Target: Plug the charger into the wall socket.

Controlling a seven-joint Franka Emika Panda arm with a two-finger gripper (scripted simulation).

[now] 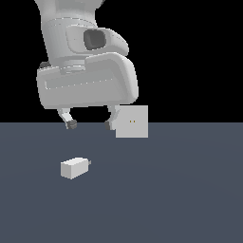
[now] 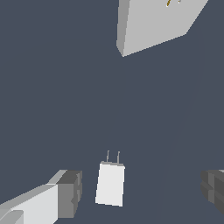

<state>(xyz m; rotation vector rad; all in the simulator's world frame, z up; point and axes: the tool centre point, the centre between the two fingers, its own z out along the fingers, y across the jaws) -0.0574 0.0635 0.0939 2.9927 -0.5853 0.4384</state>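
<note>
We are on the approach: our gripper (image 1: 89,125) hangs with jaws wide and empty above the charger (image 1: 73,168), which lies on the floor (image 1: 190,199). Next we must descend, close on its sides, then aim its prongs at the wall socket (image 1: 132,122).

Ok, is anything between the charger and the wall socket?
Nothing visible. The charger lies on bare floor, prongs toward the wall socket, with only open floor between them. The open gripper hangs above, holding nothing.

Flat, even sim lighting, moderately dim. No cast shadows on the table (image 1: 190,199). Black backdrop above it in the exterior view. Charger (image 1: 74,168) shaded only by face: top lighter, side greyer. No glare, blur or edge distortion; edges slightly jagged in both views.
</note>
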